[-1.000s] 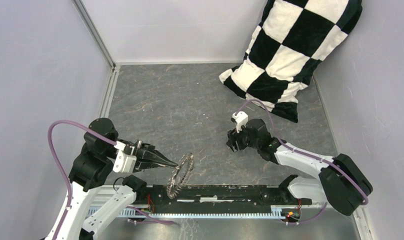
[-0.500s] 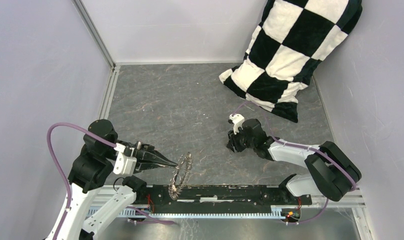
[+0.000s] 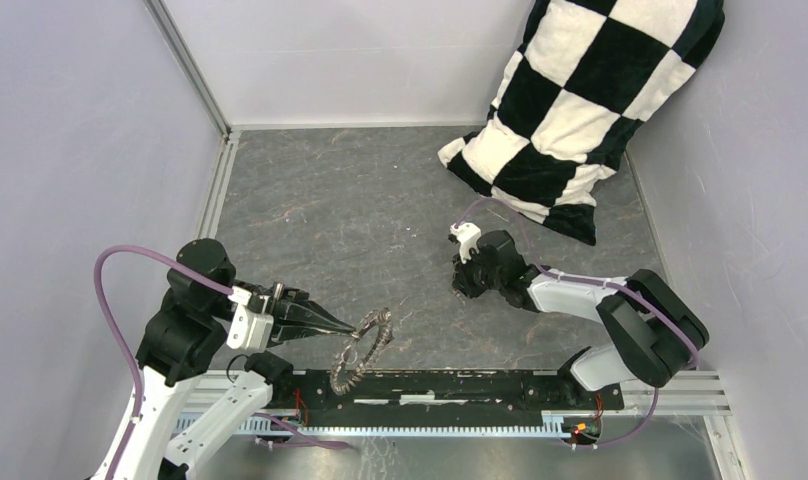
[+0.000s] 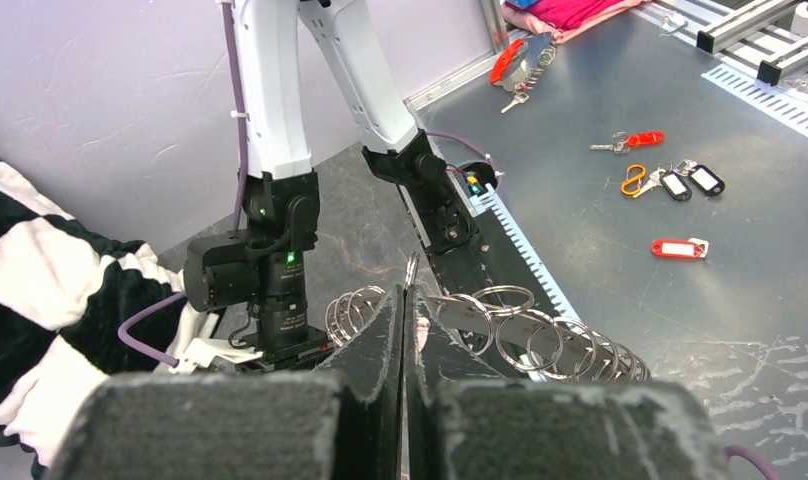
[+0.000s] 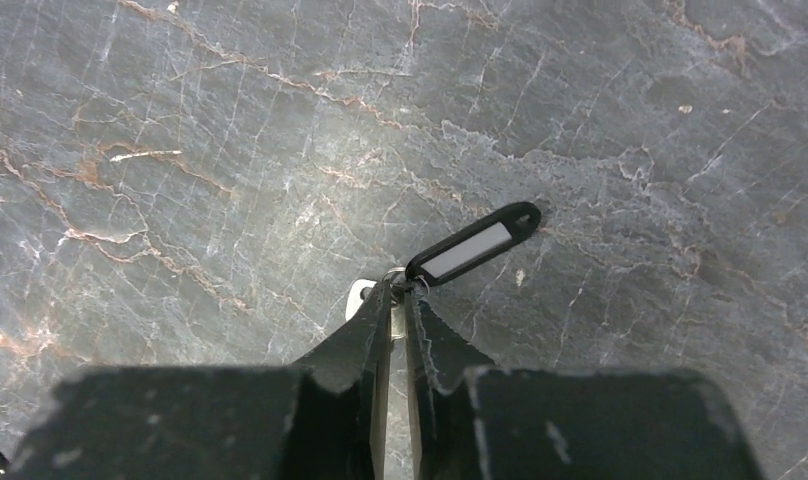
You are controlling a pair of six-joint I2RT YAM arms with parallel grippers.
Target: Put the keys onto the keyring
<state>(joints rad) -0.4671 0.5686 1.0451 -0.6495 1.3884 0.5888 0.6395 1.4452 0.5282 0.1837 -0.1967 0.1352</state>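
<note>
The keyring, a large metal hoop strung with many small rings, hangs upright from my left gripper, which is shut on its upper edge near the table's front. In the left wrist view the left gripper pinches the hoop, and the keyring's small rings fan out to the right. My right gripper points down at the table's middle. In the right wrist view the right gripper is shut on a small silvery key lying on the slab, and the key's black tag sticks out up and right.
A black-and-white checkered pillow leans in the back right corner. A black rail runs along the near edge between the arm bases. Grey walls enclose the stone-patterned table. Several coloured key tags lie on a metal surface beyond the rail.
The right gripper's jaws have closed from wide apart onto the key, and that arm has edged slightly back and left. The left gripper has stayed put with the keyring.
</note>
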